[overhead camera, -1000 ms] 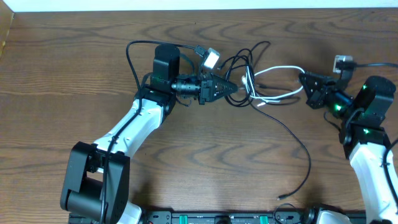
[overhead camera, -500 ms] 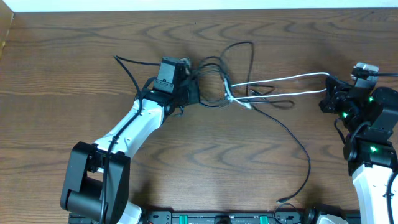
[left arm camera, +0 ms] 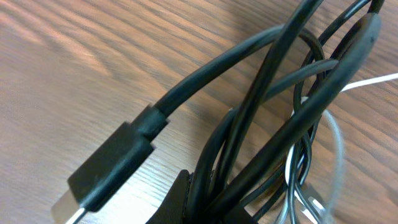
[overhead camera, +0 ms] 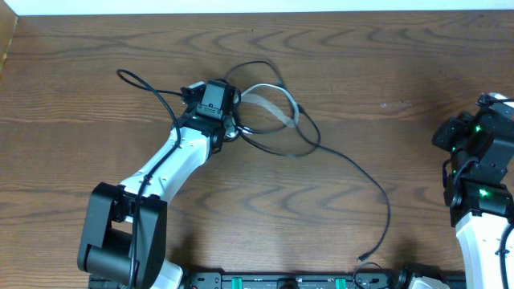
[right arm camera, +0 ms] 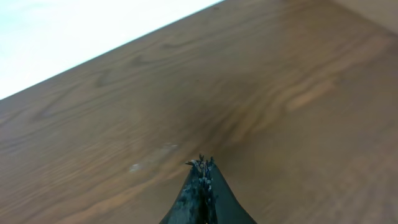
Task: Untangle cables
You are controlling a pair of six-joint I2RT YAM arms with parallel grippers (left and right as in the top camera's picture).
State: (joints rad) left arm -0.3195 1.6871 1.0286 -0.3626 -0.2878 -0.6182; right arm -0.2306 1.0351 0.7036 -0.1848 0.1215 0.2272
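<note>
One tangle of black cables, one white cable, two arms

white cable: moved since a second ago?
Yes. The thin white cable has snapped left, away from the table's right edge, off the shut right gripper, and now loops beside the black cable bundle.

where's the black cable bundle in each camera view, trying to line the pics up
overhead: black cable bundle lies upper centre, beside the left gripper, one strand trailing down toward the bottom edge.
left wrist: black cable bundle fills the right half, a flat plug at lower left.
right wrist: not in it; only the closed right gripper over bare wood.
shared landmark: the wooden table, its grain showing in all three.
</note>
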